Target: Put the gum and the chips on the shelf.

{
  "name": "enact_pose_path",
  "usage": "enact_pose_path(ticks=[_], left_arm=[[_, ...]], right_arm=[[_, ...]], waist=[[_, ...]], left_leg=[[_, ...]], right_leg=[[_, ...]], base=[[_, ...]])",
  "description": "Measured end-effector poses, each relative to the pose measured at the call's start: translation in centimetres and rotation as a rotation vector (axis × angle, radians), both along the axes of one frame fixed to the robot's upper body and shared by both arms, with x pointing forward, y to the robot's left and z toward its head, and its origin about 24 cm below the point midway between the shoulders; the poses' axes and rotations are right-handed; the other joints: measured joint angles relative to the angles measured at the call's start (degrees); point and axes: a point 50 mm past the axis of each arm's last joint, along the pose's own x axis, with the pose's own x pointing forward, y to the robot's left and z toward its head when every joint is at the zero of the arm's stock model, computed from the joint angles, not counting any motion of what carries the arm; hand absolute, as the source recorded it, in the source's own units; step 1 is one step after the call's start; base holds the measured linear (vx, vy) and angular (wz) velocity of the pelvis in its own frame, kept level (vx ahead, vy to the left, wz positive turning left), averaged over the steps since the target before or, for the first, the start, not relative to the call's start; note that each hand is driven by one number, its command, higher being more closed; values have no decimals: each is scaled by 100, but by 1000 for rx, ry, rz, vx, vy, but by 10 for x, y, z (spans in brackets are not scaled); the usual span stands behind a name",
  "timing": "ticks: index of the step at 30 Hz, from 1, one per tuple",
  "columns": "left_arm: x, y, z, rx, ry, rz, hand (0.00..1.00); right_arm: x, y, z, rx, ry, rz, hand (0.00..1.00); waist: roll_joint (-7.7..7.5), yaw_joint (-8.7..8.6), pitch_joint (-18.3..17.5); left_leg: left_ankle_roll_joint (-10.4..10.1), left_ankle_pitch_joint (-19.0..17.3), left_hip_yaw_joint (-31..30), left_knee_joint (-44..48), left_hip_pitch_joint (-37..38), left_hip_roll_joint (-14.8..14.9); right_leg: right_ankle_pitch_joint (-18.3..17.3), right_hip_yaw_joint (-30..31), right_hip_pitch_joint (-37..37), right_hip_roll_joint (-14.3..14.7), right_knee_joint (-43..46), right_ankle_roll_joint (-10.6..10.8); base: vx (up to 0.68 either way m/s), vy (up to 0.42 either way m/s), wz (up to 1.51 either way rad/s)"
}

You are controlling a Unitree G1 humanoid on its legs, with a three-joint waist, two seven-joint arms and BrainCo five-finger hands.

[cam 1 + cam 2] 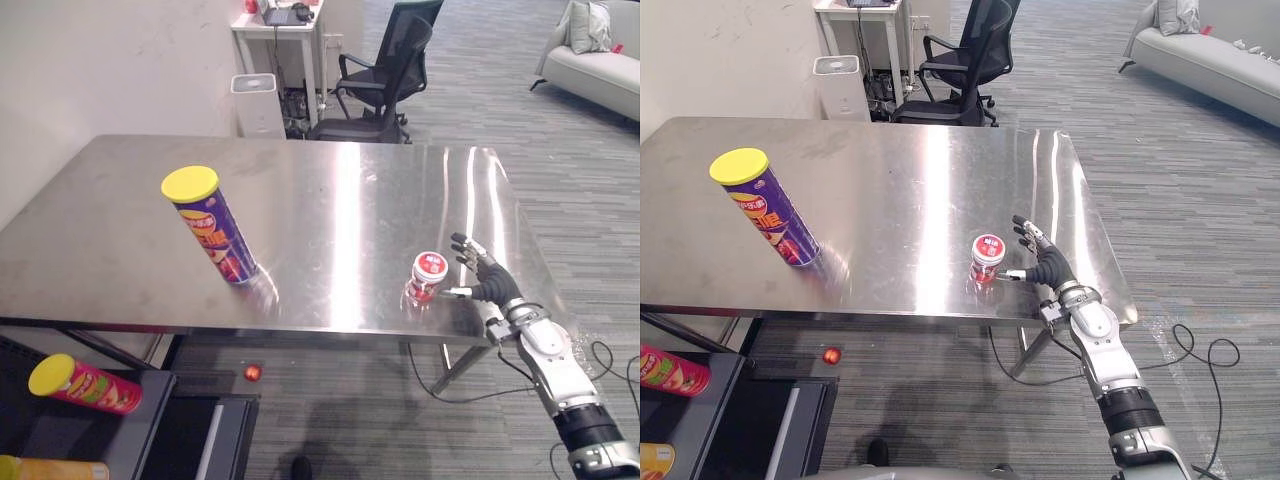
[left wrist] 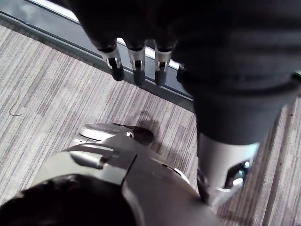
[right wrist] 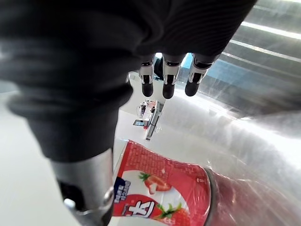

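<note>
We see a worktop point(image 1: 330, 200) of brushed metal, smooth and shiny enough to carry long bright streaks and blurred reflections. On it, the chips can point(image 1: 218, 240) wears a glossy printed sleeve under a matt yellow plastic lid point(image 1: 189, 182). Near the worktop's front edge, the gum tub point(image 1: 428, 278) has a slick red printed label. Beside it, our right hand point(image 1: 490, 285) shows a matt, dark ribbed cover and satin silver fingers point(image 3: 168, 70). Around the worktop lies ribbed grey carpet point(image 1: 560, 150).

Grey carpet point(image 1: 560, 150), office chair point(image 1: 385, 70), sofa point(image 1: 590, 60) beyond.
</note>
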Motion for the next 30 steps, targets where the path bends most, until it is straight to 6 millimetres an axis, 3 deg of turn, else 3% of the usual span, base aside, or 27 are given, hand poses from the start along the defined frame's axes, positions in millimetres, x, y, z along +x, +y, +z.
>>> enact_pose_path(ticks=[11, 30], left_arm=[[0, 0, 0, 0, 0, -4, 0], [2, 0, 0, 4, -5, -11, 0]], right_arm=[[3, -2, -11, -38, 50, -8, 0], [3, 9, -11, -57, 40, 62, 0]], waist=[[17, 8, 11], [18, 29, 40]], left_leg=[[-2, 14, -84, -19, -8, -8], [0, 28, -107, -19, -21, -8]], right_leg=[[-1, -71, 39, 0, -1, -1], [-2, -97, 46, 1, -5, 0]], base=[[-10, -4, 3], [0, 0, 0]])
